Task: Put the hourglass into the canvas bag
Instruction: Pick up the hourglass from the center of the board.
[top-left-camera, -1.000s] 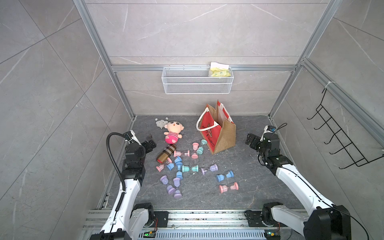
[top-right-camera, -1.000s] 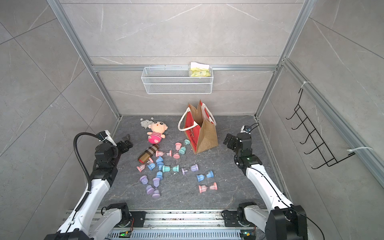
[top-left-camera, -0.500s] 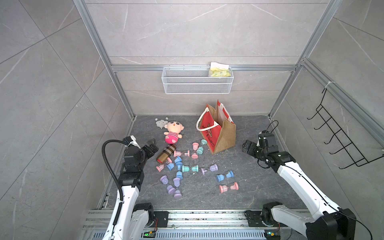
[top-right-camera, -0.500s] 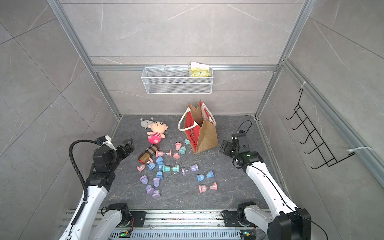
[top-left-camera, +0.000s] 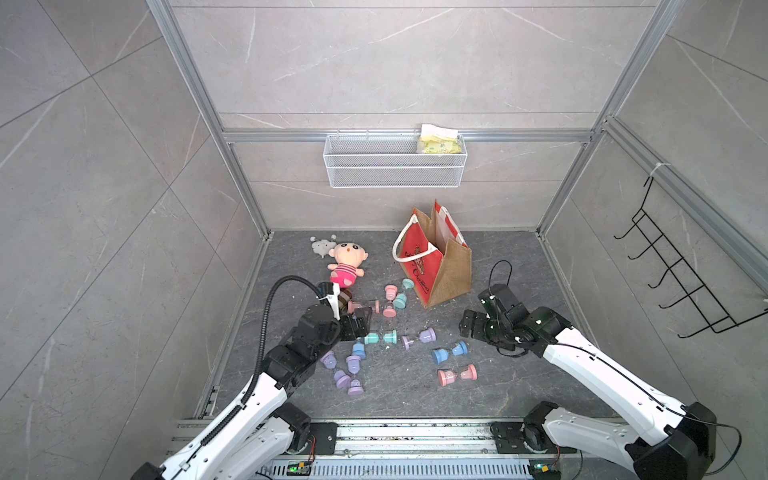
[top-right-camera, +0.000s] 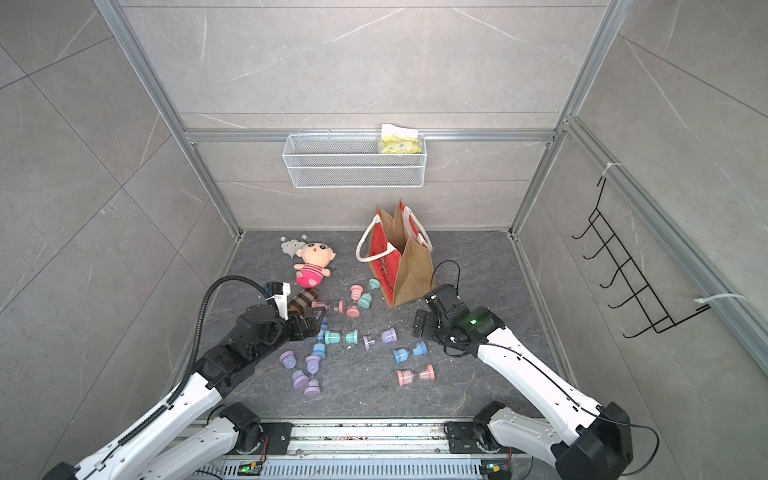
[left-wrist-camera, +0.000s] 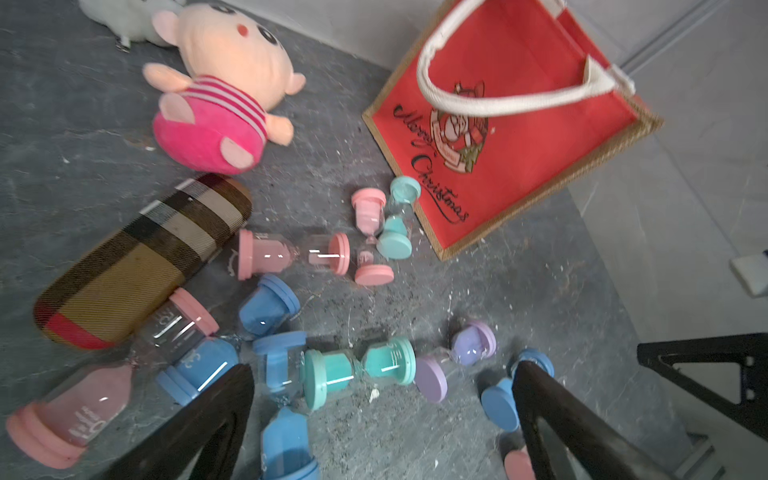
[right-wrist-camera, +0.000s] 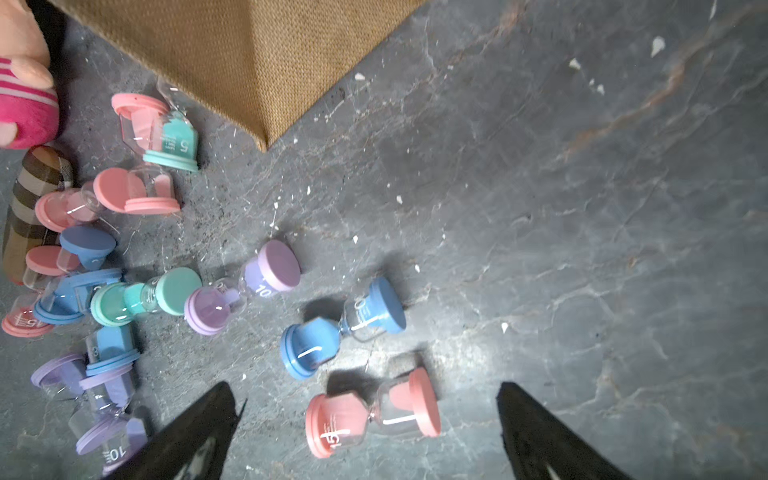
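**Over the hourglass scatter: both grippers wide, nothing held**

Left of frame centre in both top views, the left gripper (top-left-camera: 360, 326) (top-right-camera: 309, 325) hangs well above the heap with its jaws spread full, empty. In the left wrist view a teal hourglass (left-wrist-camera: 359, 370) lies on its side between the black fingertips (left-wrist-camera: 216, 415); they do not touch it. Blue hourglasses crowd beside it. A plaid case (left-wrist-camera: 141, 266) lies beyond, with pink ones against it.

Right of centre, the right gripper (top-left-camera: 476, 328) (top-right-camera: 426, 326) is also fully spread and empty. In the right wrist view a pink hourglass (right-wrist-camera: 372, 411) marked 15 lies on its side between the fingertips (right-wrist-camera: 199, 428), not gripped. A blue hourglass (right-wrist-camera: 343, 328) lies just past it and a lilac hourglass (right-wrist-camera: 243, 286) farther on.

Every hourglass in view lies tipped over on the dark floor (top-left-camera: 498, 395), lower middle of the frame, outside the bag.

The canvas bag (top-left-camera: 432, 266) (top-right-camera: 399, 266) stands upright just above and right of centre, mouth open, with a white rope handle draped over its red panel. One teal and one pink hourglass lie just beside its lower left corner.

The plush doll (top-left-camera: 346, 266) lies face up to the left of the bag. A wire basket (top-left-camera: 395, 174) hangs on the back wall, upper middle, with a yellow packet (top-left-camera: 440, 143) at its right end. A black hook rack (top-left-camera: 673, 282) is at the right edge.
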